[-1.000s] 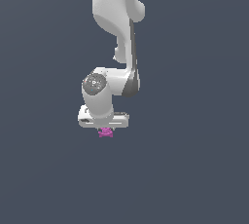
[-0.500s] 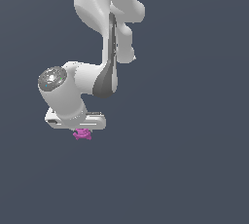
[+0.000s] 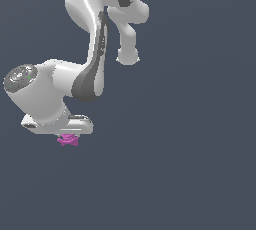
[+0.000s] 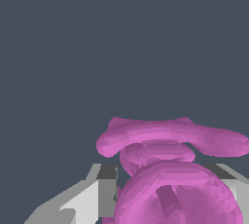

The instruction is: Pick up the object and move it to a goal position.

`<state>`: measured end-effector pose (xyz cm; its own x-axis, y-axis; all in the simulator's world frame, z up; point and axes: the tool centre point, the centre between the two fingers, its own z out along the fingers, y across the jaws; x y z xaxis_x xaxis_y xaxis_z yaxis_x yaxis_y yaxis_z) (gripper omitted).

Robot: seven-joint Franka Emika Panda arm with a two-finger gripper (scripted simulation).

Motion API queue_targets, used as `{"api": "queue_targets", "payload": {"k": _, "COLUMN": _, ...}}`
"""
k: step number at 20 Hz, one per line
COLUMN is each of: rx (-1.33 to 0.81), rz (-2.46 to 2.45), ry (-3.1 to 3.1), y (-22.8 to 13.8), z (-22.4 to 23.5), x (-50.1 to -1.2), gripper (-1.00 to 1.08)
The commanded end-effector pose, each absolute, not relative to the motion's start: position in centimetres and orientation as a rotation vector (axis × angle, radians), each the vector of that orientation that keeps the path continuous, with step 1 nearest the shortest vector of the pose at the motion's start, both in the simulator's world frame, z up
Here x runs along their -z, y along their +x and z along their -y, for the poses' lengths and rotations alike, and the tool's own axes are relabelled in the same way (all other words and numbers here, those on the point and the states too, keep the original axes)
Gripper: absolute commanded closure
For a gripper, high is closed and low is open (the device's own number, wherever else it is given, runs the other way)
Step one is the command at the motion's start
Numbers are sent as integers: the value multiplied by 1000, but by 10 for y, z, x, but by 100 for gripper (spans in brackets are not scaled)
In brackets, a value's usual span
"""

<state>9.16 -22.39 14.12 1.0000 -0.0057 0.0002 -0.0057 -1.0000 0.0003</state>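
Under the claw, tucked right against its underside, sits the object, magenta-pink and knobbly, with only its lower lumps showing below the white hand in the exterior view. In the wrist view the object fills the gap between the two fingers, pressed up to both, so the claw reads as clamped wide on it, holding it.

Risks, as a judgement: the grip looks to be on rounded, bumpy surfaces, so the object could rotate or squirt out if the arm swings fast or stops hard. The prongs stick out past the fingers, so if it is set down tilted they could catch and tip it. No goal marker is visible in either view, so an overshoot or a drop in the wrong spot can't be ruled out from here.

Surroundings: a plain dark blue-grey field around the claw on all sides. Can't tell where any worktop starts, or whether the object is lifted off it: no shadow, no edge. Nothing else near the claw.
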Motion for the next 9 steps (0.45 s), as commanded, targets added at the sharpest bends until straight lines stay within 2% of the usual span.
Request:
{"api": "queue_targets", "payload": {"k": 1, "rx": 0, "rz": 7, "ry": 3142, "y": 95, "z": 230, "x": -145, "gripper": 108}}
{"api": "queue_targets", "payload": {"k": 9, "rx": 0, "rz": 8, "ry": 3142, "y": 98, "z": 237, "x": -148, "gripper": 108}}
